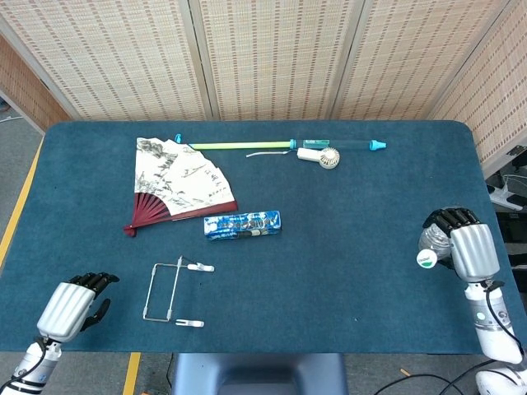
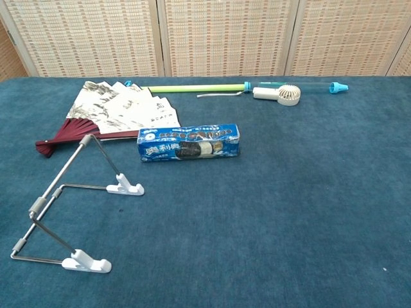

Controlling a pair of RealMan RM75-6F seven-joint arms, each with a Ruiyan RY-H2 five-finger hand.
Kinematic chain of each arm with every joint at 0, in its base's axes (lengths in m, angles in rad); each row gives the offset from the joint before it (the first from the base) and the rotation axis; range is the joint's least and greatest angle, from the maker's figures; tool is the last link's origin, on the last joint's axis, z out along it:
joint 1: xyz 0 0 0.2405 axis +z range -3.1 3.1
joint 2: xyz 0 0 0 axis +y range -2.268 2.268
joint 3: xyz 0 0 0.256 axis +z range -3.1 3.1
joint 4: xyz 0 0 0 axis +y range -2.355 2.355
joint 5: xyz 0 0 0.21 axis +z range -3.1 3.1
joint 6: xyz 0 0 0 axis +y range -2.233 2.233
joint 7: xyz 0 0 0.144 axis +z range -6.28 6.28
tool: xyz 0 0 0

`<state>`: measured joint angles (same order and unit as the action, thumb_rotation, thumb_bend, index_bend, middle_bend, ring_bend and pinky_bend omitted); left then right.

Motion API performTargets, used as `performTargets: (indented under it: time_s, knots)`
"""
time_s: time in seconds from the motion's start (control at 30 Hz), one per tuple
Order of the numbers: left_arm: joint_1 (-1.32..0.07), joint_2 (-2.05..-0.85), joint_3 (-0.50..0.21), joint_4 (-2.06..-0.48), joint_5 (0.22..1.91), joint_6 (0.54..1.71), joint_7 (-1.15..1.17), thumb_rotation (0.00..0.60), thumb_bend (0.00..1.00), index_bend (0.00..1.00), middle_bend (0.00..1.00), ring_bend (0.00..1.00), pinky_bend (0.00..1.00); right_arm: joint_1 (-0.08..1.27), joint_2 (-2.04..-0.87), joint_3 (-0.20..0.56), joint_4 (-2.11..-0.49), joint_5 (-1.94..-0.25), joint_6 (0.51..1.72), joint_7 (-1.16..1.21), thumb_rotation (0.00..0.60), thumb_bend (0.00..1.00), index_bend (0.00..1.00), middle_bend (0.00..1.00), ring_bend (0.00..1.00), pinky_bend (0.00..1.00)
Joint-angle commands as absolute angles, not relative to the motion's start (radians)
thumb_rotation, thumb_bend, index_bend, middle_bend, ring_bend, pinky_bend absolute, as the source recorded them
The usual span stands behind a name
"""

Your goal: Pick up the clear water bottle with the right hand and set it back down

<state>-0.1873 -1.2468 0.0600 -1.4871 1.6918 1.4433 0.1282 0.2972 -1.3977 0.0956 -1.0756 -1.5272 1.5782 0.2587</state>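
In the head view my right hand (image 1: 464,245) is at the right side of the table, raised toward the camera, gripping the clear water bottle (image 1: 428,245). The bottle stands nearly upright, its green and white cap pointing up; most of its body is hidden under the hand. My left hand (image 1: 72,303) hovers over the table's front left corner, fingers curled, holding nothing. Neither hand nor the bottle shows in the chest view.
A paper fan (image 1: 177,185), a blue biscuit pack (image 1: 242,224) and a wire stand (image 1: 173,293) lie left of centre. A long green and blue stick (image 1: 280,145) and a small white fan (image 1: 319,155) lie at the back. Table's right edge (image 1: 487,197) is near my right hand.
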Motion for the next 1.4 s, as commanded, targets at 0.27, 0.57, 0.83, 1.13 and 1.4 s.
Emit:
performTargets:
  time_s: [0.27, 0.57, 0.83, 1.13, 1.4]
  knots:
    - [-0.188, -1.246, 0.060, -1.490, 1.690, 1.440, 0.128, 0.600, 0.44, 0.32, 0.36, 0.38, 0.52, 0.370, -1.129, -0.075, -1.335, -1.699, 1.339, 1.318, 0.600, 0.43, 0.82, 0.71, 0.61, 0.54]
    - [-0.189, -1.248, 0.061, -1.488, 1.691, 1.439, 0.132, 0.600, 0.44, 0.32, 0.36, 0.38, 0.52, 0.384, -1.113, -0.079, -1.297, -1.689, 1.340, 1.473, 0.600, 0.43, 0.82, 0.71, 0.61, 0.54]
    - [-0.189, -1.249, 0.062, -1.487, 1.693, 1.440, 0.134, 0.600, 0.44, 0.32, 0.36, 0.38, 0.51, 0.333, -1.208, 0.009, -1.250, -1.559, 1.379, 0.917, 0.600, 0.43, 0.82, 0.71, 0.61, 0.54]
    - [-0.188, -1.249, 0.062, -1.488, 1.692, 1.440, 0.132, 0.600, 0.44, 0.32, 0.36, 0.38, 0.51, 0.310, -1.321, 0.074, -1.170, -1.493, 1.426, 0.560, 0.600, 0.44, 0.82, 0.71, 0.61, 0.54]
    - [-0.189, -1.250, 0.062, -1.488, 1.689, 1.435, 0.135, 0.600, 0.44, 0.32, 0.36, 0.38, 0.51, 0.324, -1.349, 0.065, -1.125, -1.524, 1.395, 0.591, 0.600, 0.44, 0.82, 0.71, 0.61, 0.54]
